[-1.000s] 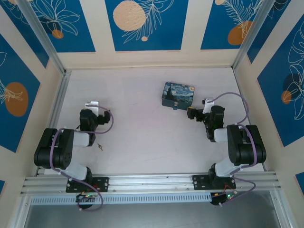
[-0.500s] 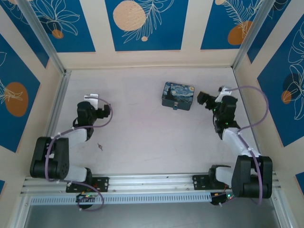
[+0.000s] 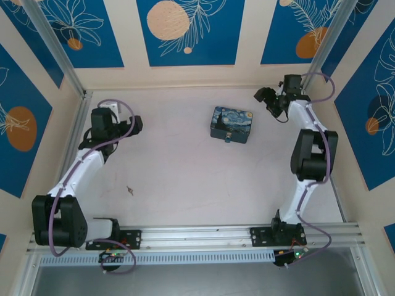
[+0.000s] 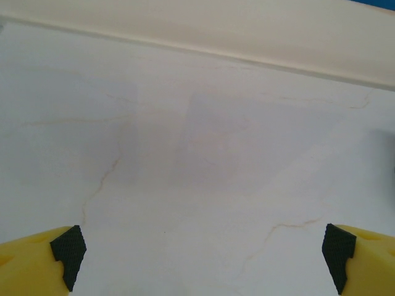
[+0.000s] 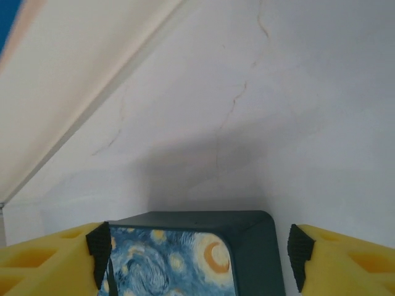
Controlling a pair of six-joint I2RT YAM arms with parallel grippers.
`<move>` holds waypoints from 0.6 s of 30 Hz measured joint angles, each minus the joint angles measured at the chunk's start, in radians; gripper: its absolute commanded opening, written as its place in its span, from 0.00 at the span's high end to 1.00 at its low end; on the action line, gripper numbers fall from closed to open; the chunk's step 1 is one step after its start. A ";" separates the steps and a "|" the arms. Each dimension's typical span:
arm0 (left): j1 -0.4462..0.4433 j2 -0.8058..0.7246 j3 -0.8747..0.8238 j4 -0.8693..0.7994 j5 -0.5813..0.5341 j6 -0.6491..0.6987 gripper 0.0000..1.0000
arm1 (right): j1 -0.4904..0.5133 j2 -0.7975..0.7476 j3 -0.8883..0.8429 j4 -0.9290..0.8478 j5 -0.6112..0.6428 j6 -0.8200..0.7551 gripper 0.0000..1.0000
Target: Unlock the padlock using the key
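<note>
The padlock (image 3: 228,140) is a tiny silvery piece hanging at the near edge of the dark-blue swirl-painted tin (image 3: 231,124) in the middle right of the table. The key (image 3: 130,190), a thin grey sliver, lies on the table in front of the left arm. My left gripper (image 3: 138,124) is open over bare table at the left, well behind the key; its wrist view has the gripper (image 4: 202,259) wide apart with nothing between the pads. My right gripper (image 3: 260,95) hovers open behind and right of the tin, apart from it. In the right wrist view the tin's corner (image 5: 247,234) lies below the open gripper (image 5: 199,250).
Aluminium rails (image 3: 73,142) border the table on the left, and the back wall (image 3: 191,77) stands close behind the right gripper. The right arm's elbow (image 3: 313,154) rises near the right wall. Purple cables (image 3: 120,132) loop along both arms.
Both arms have stretched away from their bases. The left gripper moved back; the right gripper swung from beside the tin to the back right, past the tin, jaws narrowing slightly.
</note>
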 measured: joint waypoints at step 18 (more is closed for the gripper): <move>-0.082 0.091 0.038 -0.141 0.124 -0.106 0.00 | 0.269 0.127 -0.022 -0.035 -0.075 0.053 0.35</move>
